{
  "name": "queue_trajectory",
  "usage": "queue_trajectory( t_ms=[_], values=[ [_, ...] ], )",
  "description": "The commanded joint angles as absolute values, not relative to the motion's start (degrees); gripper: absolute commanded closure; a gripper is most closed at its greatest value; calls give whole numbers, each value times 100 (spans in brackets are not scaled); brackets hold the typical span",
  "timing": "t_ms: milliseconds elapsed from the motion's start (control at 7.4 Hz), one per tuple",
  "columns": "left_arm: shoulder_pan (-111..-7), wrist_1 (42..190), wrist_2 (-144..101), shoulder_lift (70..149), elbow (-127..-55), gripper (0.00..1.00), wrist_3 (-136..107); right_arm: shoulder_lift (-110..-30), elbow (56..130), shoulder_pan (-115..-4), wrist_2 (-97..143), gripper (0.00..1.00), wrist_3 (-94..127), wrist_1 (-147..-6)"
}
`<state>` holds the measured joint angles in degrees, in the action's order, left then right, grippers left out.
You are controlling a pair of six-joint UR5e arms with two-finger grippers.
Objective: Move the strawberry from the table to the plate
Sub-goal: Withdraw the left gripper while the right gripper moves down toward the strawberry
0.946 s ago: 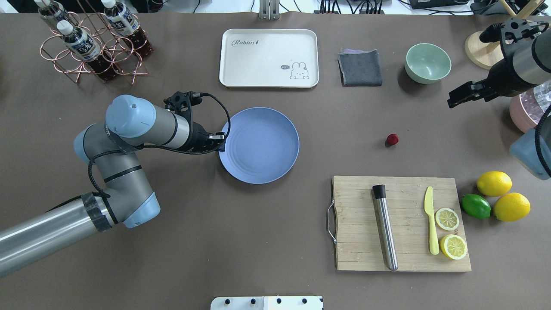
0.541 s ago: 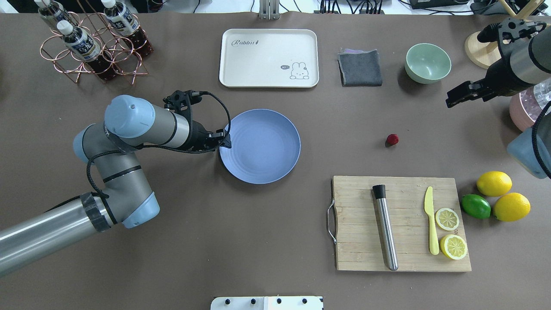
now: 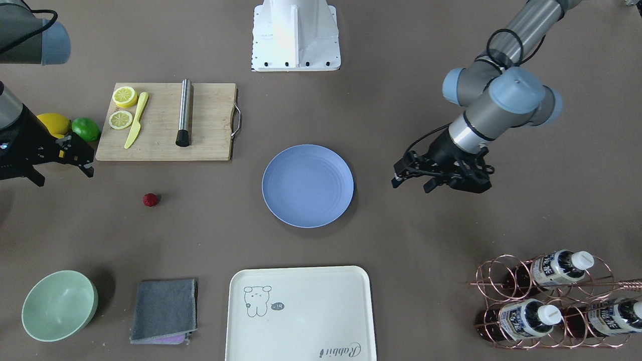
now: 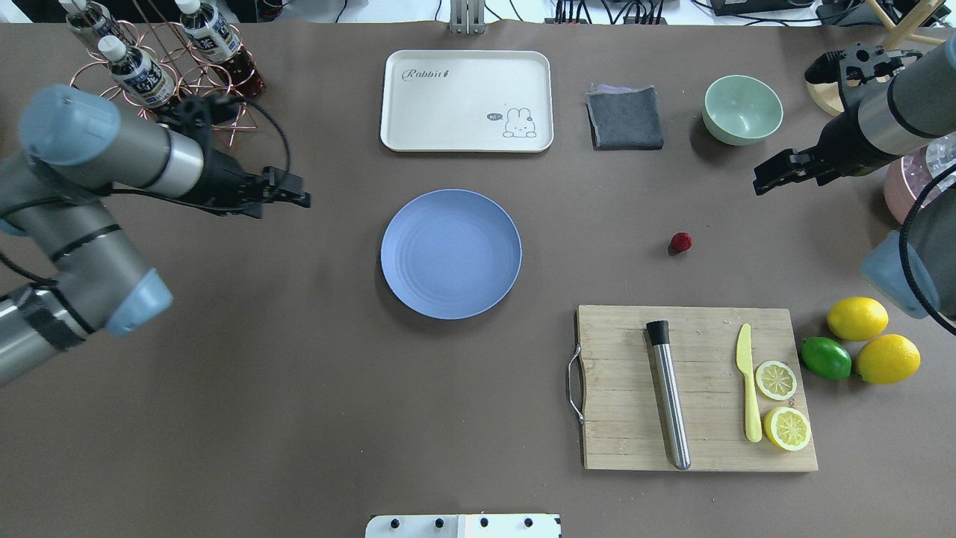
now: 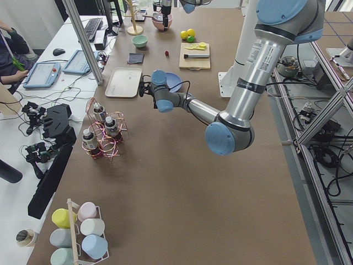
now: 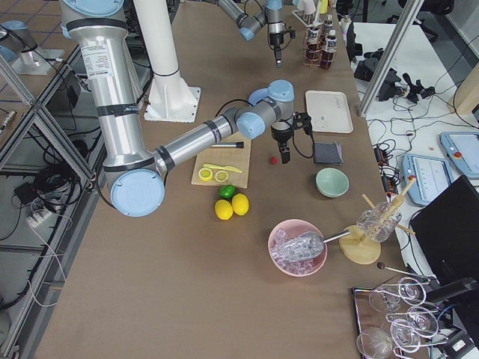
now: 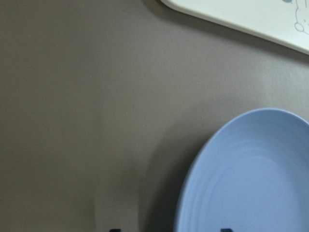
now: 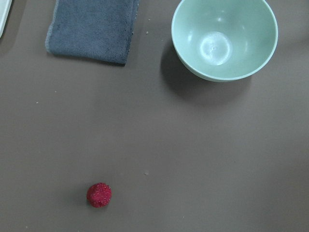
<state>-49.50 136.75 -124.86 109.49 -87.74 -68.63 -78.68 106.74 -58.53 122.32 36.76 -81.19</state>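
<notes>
**benchrat:** So where's the tiny dark-red bumpy strawberry (image 4: pixel 680 241) at? Is it on the round periwinkle-blue plate (image 4: pixel 450 254)?

**ur5_tinkerer:** Nope, not on it. It sits by itself on the wide matte brown-grey tabletop (image 4: pixel 299 418). From overhead it's at 3 o'clock from the plate and well apart from it. For neighbours, there's a mint-green round bowl (image 4: pixel 742 109) at about 1 o'clock from the berry. A folded dark grey cloth (image 4: pixel 624 117) is at about 11 o'clock. The wooden cutting board (image 4: pixel 620 418) with the metal handle is at 6 o'clock, near but not touching.

**benchrat:** And the arms? Has either one got hold of anything?

**ur5_tinkerer:** Neither. The right end effector (image 4: pixel 760 184) hangs over the tabletop at roughly 2 o'clock from the strawberry, apart from it. As far as the front view shows, its fingers are spread with nothing between them. Its wrist camera looks down on the berry, the bowl and the cloth. The left end effector (image 4: pixel 302 199) is out at about 10 o'clock from the plate, off the rim. Its fingers are parted too and hold nothing. Its wrist view catches the plate's edge plus a corner of the cream rectangular tray (image 4: pixel 448 104).
</notes>
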Motion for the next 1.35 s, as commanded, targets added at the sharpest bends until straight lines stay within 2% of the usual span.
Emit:
queue_trajectory(
  t_ms=[0, 270, 676, 946, 1216],
  values=[
    [-6094, 13676, -13416, 9570, -9235, 2, -5248, -7708, 10661, -5574, 12051, 0, 4023, -8121],
    [-7237, 13144, -14008, 8906, -9229, 2, -3472, -7490, 10513, -5292, 11805, 0, 4052, -8121],
    [-8557, 11169, -14045, 8885, -9211, 2, -913, -7348, 10171, -4950, 11655, 1, 4410, -8112],
    [-8850, 10697, -14027, 8947, -9211, 2, -510, -7225, 9846, -4747, 11558, 3, 4482, -7999],
    [-8982, 10705, -14054, 8904, -9255, 2, -510, -7084, 9187, -4615, 11418, 7, 4604, -7412]
  ],
)
